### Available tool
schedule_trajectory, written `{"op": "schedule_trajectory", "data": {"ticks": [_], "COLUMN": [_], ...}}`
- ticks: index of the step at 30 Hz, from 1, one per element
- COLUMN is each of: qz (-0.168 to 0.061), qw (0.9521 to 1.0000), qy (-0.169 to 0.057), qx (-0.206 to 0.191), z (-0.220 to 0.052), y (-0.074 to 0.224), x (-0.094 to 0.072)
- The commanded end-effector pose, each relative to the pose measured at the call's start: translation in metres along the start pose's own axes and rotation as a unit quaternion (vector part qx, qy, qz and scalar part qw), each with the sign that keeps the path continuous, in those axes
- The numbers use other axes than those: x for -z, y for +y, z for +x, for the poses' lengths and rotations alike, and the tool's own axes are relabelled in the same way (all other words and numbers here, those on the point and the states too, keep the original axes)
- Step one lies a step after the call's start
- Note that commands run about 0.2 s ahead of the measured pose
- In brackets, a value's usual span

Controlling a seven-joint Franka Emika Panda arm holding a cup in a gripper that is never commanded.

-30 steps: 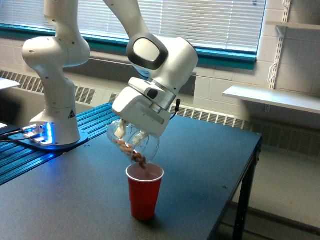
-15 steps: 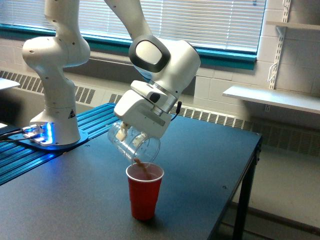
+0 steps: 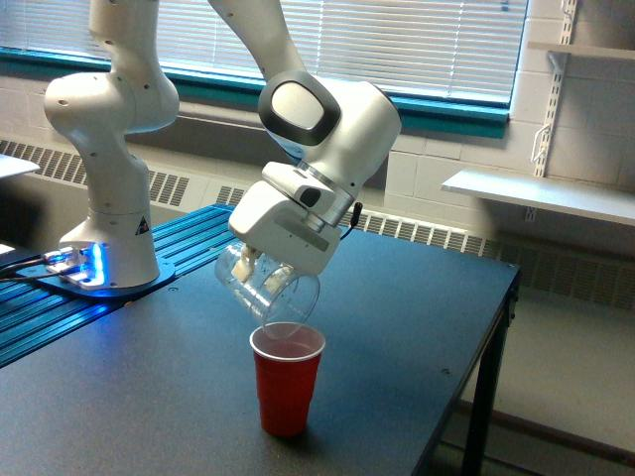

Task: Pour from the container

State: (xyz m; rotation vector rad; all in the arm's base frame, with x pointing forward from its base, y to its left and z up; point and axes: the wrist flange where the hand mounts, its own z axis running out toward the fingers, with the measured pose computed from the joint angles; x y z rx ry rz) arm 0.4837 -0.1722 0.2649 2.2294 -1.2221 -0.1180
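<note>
Setting: dark matte table [image 3: 397,327] before a window with closed slat blinds [image 3: 377,40], painted block wall, baseboard heater, white wall shelf [image 3: 541,193] at 3 o'clock.

Item 1. Franka Panda arm, white. Base [image 3: 104,238] bolted on a blue ribbed plate [image 3: 60,307] at 9 o'clock; the wrist arcs over to frame centre so the hand hangs directly above the receiving vessel.

Item 2. Gripper [image 3: 248,266], partly masked by the white hand housing. Fingers appear closed on the glass near its base end; the exact finger spread cannot be read through the clear wall.

Item 3. The container [image 3: 268,288]: clear rounded cup, held tipped well past horizontal, mouth down toward 5 o'clock. Handle not distinguishable here. No contents visible inside. The steep tilt is presumably what lets loose contents slide out under their own weight.

Item 4. Red plastic party cup [image 3: 288,382], upright on the table at 6 o'clock of the container, rim just below the glass lip, not visibly touching. Placed there as the catch vessel; its interior looks pinkish, contents not discernible.

Status, as judged: glass looks emptied, so the pour seems at or near its end; righting the container would remain. Risk: the low lip could clip the light red cup.
</note>
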Motion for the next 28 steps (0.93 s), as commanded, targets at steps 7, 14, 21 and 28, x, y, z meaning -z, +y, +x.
{"op": "schedule_trajectory", "data": {"ticks": [7,14,21,28], "qz": [0.011,0.027,0.039,0.045], "qw": [0.9999,0.9994,0.9987,0.9981], "qy": [-0.003,-0.002,0.000,0.003], "qx": [-0.008,-0.020,-0.034,-0.043], "z": [0.011,0.015,0.014,0.008], "y": [0.013,0.027,0.043,0.054], "x": [0.007,0.011,0.013,0.013]}}
